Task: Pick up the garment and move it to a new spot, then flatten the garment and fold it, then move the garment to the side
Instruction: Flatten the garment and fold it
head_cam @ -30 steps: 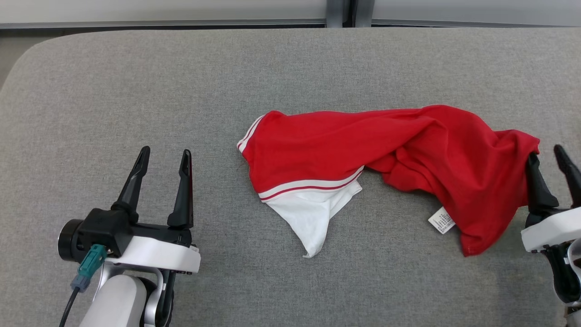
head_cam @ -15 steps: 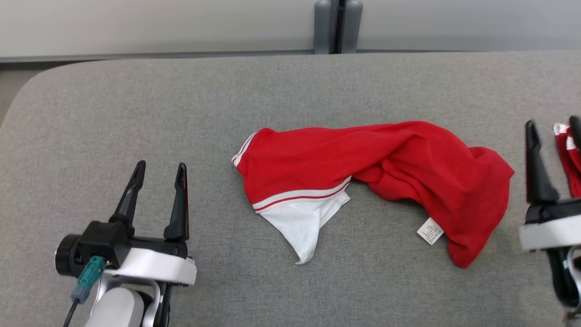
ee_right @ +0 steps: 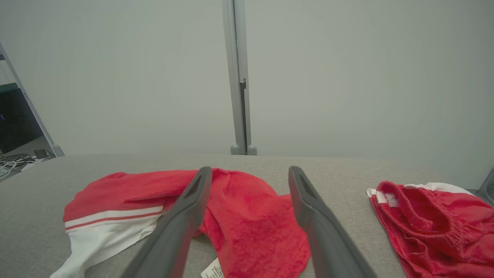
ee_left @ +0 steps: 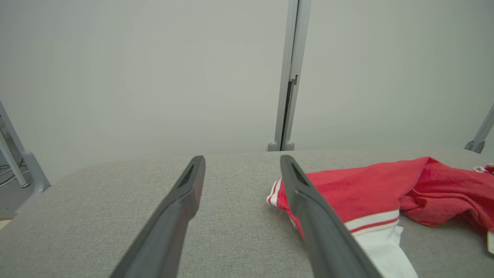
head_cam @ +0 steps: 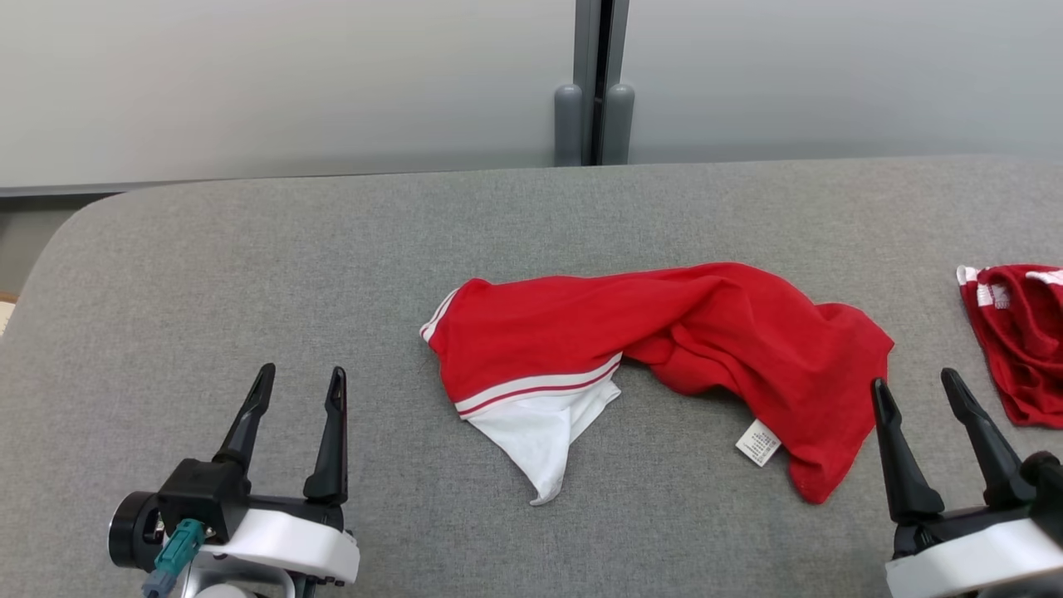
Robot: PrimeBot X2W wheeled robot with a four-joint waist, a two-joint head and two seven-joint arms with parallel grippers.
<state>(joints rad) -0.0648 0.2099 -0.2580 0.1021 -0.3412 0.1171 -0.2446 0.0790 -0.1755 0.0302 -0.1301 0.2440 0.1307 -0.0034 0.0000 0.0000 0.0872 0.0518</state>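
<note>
On the grey table [head_cam: 249,249], the red garment [head_cam: 664,349] lay crumpled and unheld between your left gripper [head_cam: 301,372] and right gripper [head_cam: 913,379], both empty with fingers apart, so flattening appeared in hand, and your next move called for pinching opposite edges to spread it.

Crumpled red cloth garment [head_cam: 698,332]: white panel, white-red-white striped band. Smaller red cloth bundle [head_cam: 1017,349]: white-striped edge. Woven fabric tabletop [head_cam: 249,274]: uniform grey.

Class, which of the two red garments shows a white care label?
The middle garment, with the large white panel; its label lies by its near edge. The right-hand garment shows none.
</note>
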